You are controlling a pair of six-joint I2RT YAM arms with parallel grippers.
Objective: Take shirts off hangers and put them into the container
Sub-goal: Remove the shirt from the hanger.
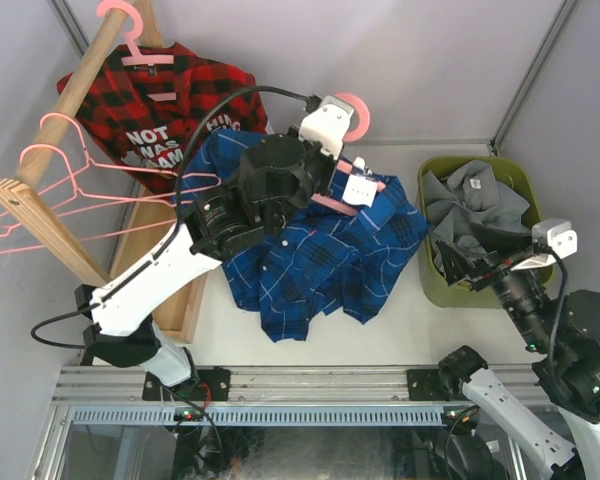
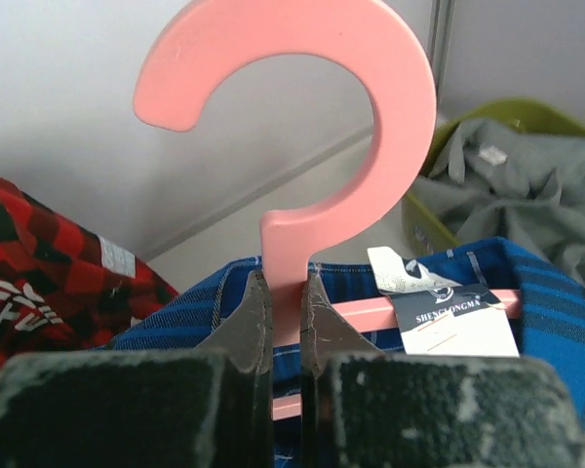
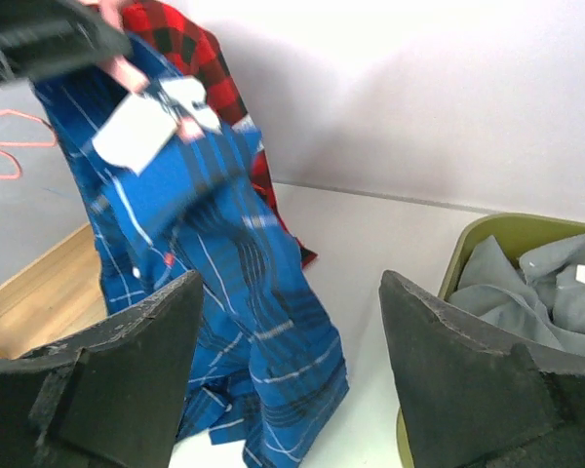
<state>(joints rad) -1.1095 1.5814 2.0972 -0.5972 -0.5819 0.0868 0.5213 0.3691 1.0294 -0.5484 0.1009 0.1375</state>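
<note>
From here my left gripper (image 1: 342, 135) sits at twelve o'clock, clamped on a pink hanger (image 1: 363, 115). Its blue plaid shirt (image 1: 320, 250) drapes down to table centre. At three o'clock the container (image 1: 528, 185) holds a grey shirt (image 1: 470, 195), and my right gripper (image 1: 450, 262) hovers, jaws apart, over its seven-o'clock corner.

White arm links (image 1: 145, 285), black joints, black cables (image 1: 250, 90), dark fingers (image 3: 127, 361).
</note>
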